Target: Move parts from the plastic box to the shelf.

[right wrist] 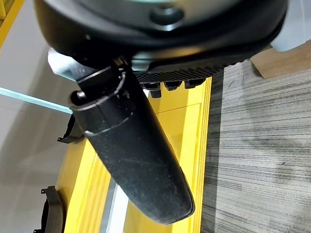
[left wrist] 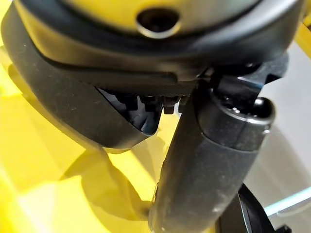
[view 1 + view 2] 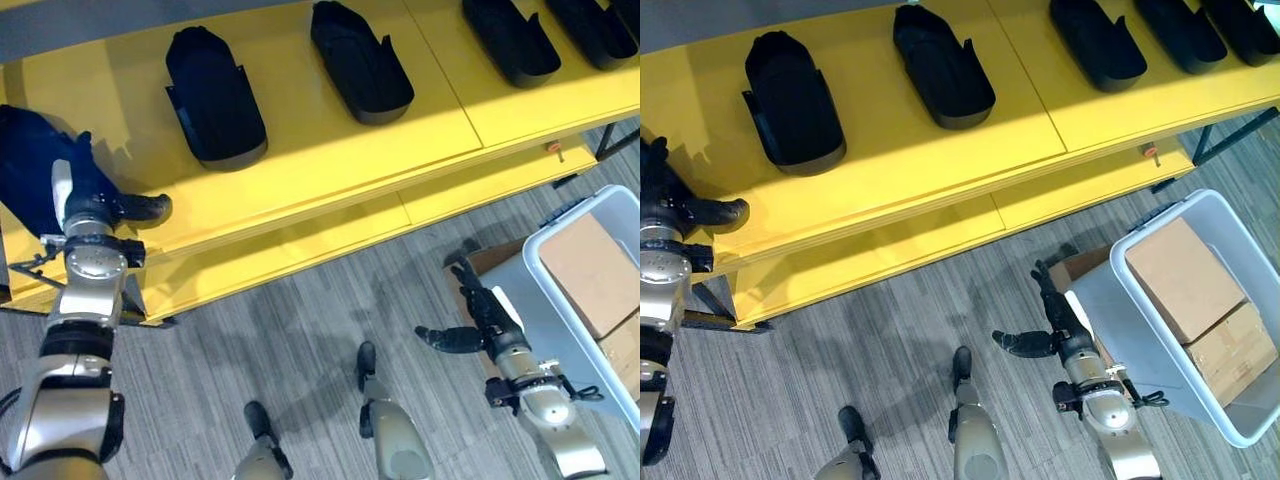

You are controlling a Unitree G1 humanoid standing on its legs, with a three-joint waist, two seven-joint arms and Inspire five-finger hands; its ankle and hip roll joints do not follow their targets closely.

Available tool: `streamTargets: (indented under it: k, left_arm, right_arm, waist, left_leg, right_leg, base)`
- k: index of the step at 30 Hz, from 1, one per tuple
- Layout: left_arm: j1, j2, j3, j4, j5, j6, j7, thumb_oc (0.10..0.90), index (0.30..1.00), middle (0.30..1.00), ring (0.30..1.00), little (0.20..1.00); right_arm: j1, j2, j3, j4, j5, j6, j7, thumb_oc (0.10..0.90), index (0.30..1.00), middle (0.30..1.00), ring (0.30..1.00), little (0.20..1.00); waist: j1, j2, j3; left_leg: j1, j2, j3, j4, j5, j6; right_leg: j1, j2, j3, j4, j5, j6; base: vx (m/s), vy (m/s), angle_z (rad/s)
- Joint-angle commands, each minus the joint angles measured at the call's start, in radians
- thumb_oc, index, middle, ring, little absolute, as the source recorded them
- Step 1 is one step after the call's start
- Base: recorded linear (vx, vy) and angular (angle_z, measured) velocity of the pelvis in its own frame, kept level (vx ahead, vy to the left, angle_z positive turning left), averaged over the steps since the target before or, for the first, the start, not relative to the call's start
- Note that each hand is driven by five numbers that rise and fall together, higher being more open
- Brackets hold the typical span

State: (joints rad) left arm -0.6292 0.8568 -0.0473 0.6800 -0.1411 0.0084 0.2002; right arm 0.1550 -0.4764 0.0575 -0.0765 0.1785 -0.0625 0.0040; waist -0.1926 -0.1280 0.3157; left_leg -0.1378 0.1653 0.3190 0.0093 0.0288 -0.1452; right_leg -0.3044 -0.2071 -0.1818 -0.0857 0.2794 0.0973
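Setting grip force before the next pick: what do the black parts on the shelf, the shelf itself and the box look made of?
Black parts: likely moulded plastic, matte, thin-walled shells with little glare. Shelf: looks like painted metal or coated board, smooth yellow with soft sheen and a straight panel seam. Plastic box: pale grey plastic, smooth, with a rolled rim; it holds brown cardboard boxes, dull and fibrous-looking.

I see black moulded plastic parts [image 3: 214,95] lying in a row along the top of the yellow metal shelf [image 3: 420,120]. To its right, the grey plastic box [image 3: 1160,300] stands on the floor, brown cardboard cartons [image 3: 1185,275] inside it.
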Motion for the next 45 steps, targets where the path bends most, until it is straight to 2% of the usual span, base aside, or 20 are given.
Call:
streamTargets:
  k: [1,2,14,20,21,22,25,26,30,32,36,37,45]
  left_arm:
    - [0.006,0.074,-0.002,-0.016,0.040,-0.032,-0.076,0.900,1.000,1.000,1.000,1.000]
    - [0.031,0.107,-0.010,-0.051,0.067,-0.048,-0.098,0.900,1.000,1.000,1.000,1.000]
    - [0.088,0.185,-0.008,-0.073,0.169,-0.077,-0.130,0.900,1.000,1.000,1.000,1.000]
    - [0.099,0.196,0.006,-0.086,0.214,-0.086,-0.109,0.900,1.000,1.000,1.000,1.000]
    - [0.098,0.210,-0.003,-0.101,0.257,-0.091,-0.097,0.900,1.000,1.000,1.000,1.000]
    - [0.099,0.211,-0.004,-0.100,0.258,-0.091,-0.098,0.900,1.000,1.000,1.000,1.000]
    - [0.100,0.230,-0.020,-0.118,0.306,-0.100,-0.094,0.900,1.000,1.000,1.000,1.000]
    - [0.103,0.235,-0.027,-0.127,0.333,-0.103,-0.094,0.900,1.000,1.000,1.000,1.000]
    - [0.104,0.235,-0.027,-0.128,0.333,-0.103,-0.094,0.900,1.000,1.000,1.000,1.000]
    - [0.104,0.236,-0.027,-0.127,0.333,-0.103,-0.095,0.900,1.000,1.000,1.000,1.000]
    - [0.122,0.282,-0.065,-0.138,0.443,-0.125,-0.092,0.900,1.000,1.000,1.000,1.000]
    - [0.128,0.294,-0.067,-0.138,0.469,-0.125,-0.087,0.900,1.000,1.000,1.000,1.000]
    - [0.138,0.333,-0.077,-0.127,0.545,-0.127,-0.062,0.900,1.000,1.000,1.000,1.000]
  right_arm:
    - [-0.059,0.004,-0.122,-0.064,0.029,-0.079,0.001,0.900,1.000,1.000,1.000,1.000]
    - [-0.057,0.006,-0.134,-0.059,0.027,-0.085,0.005,0.900,1.000,1.000,1.000,1.000]
    - [-0.049,-0.004,-0.144,-0.046,0.017,-0.098,0.033,0.900,1.000,1.000,1.000,1.000]
    - [-0.050,-0.006,-0.151,-0.043,0.011,-0.110,0.034,0.900,1.000,1.000,1.000,1.000]
    - [-0.049,-0.009,-0.151,-0.046,0.011,-0.116,0.035,0.900,1.000,1.000,1.000,1.000]
    - [-0.049,-0.008,-0.150,-0.045,0.011,-0.116,0.035,0.900,1.000,1.000,1.000,1.000]
    - [-0.048,-0.016,-0.153,-0.042,0.010,-0.121,0.035,0.900,1.000,1.000,1.000,1.000]
    - [-0.047,-0.019,-0.154,-0.043,0.011,-0.125,0.037,0.900,1.000,1.000,1.000,1.000]
    - [-0.047,-0.019,-0.154,-0.043,0.011,-0.125,0.037,0.900,1.000,1.000,1.000,1.000]
    - [-0.047,-0.019,-0.153,-0.042,0.011,-0.125,0.037,0.900,1.000,1.000,1.000,1.000]
    - [-0.047,-0.031,-0.153,-0.048,0.011,-0.146,0.039,0.900,1.000,1.000,1.000,1.000]
    - [-0.046,-0.036,-0.156,-0.050,0.011,-0.150,0.039,0.900,1.000,1.000,1.000,1.000]
    - [-0.049,-0.048,-0.151,-0.055,0.007,-0.162,0.036,0.900,1.000,1.000,1.000,1.000]
  waist:
    - [-0.004,-0.007,0.012]
    - [-0.001,-0.003,0.013]
    - [0.009,0.007,0.015]
    - [0.012,0.009,0.013]
    - [0.011,0.002,0.017]
    - [0.014,0.009,0.011]
    - [0.016,0.010,0.010]
    - [0.013,0.004,0.015]
    - [0.013,0.004,0.015]
    - [0.016,0.011,0.010]
    - [0.018,0.017,0.006]
    - [0.016,0.012,0.010]
    - [0.022,0.023,0.002]
  left_leg:
    - [-0.065,-0.063,-0.037,0.167,-0.167,0.075]
    - [-0.067,-0.062,-0.039,0.167,-0.165,0.074]
    - [-0.069,-0.063,-0.044,0.164,-0.161,0.074]
    - [-0.069,-0.066,-0.046,0.157,-0.157,0.075]
    - [-0.080,-0.074,-0.034,0.159,-0.132,0.081]
    - [-0.070,-0.068,-0.046,0.156,-0.154,0.075]
    - [-0.070,-0.067,-0.047,0.154,-0.153,0.074]
    - [-0.079,-0.073,-0.035,0.156,-0.130,0.081]
    - [-0.079,-0.073,-0.034,0.155,-0.129,0.081]
    - [-0.069,-0.067,-0.046,0.152,-0.152,0.074]
    - [-0.064,-0.070,-0.043,0.147,-0.149,0.074]
    - [-0.072,-0.075,-0.030,0.149,-0.127,0.081]
    - [-0.063,-0.069,-0.044,0.146,-0.148,0.075]
  right_leg:
    - [0.107,-0.116,-0.034,0.017,-0.038,0.148]
    - [0.107,-0.116,-0.036,0.017,-0.039,0.148]
    - [0.110,-0.118,-0.046,0.018,-0.041,0.148]
    - [0.113,-0.121,-0.048,0.016,-0.041,0.149]
    - [0.102,-0.131,-0.057,0.018,-0.028,0.140]
    - [0.112,-0.122,-0.050,0.014,-0.042,0.150]
    - [0.113,-0.123,-0.052,0.014,-0.043,0.150]
    - [0.104,-0.133,-0.059,0.017,-0.030,0.140]
    - [0.104,-0.133,-0.059,0.017,-0.030,0.140]
    - [0.114,-0.124,-0.052,0.013,-0.043,0.150]
    - [0.117,-0.124,-0.052,0.010,-0.043,0.151]
    - [0.108,-0.132,-0.059,0.013,-0.030,0.143]
    - [0.120,-0.126,-0.055,0.009,-0.045,0.153]
  base:
    - [0.00,0.000,0.00]
    - [0.00,0.000,0.00]
    - [0.00,0.000,0.00]
    - [-0.02,0.001,0.01]
    - [0.00,0.005,0.05]
    - [0.00,0.003,0.04]
    - [0.00,0.004,0.00]
    - [-0.08,-0.003,0.01]
    - [0.00,0.001,0.00]
    - [0.09,0.014,0.00]
    - [-0.02,-0.001,0.00]
    - [-0.08,-0.006,-0.01]
    - [0.01,0.004,0.00]
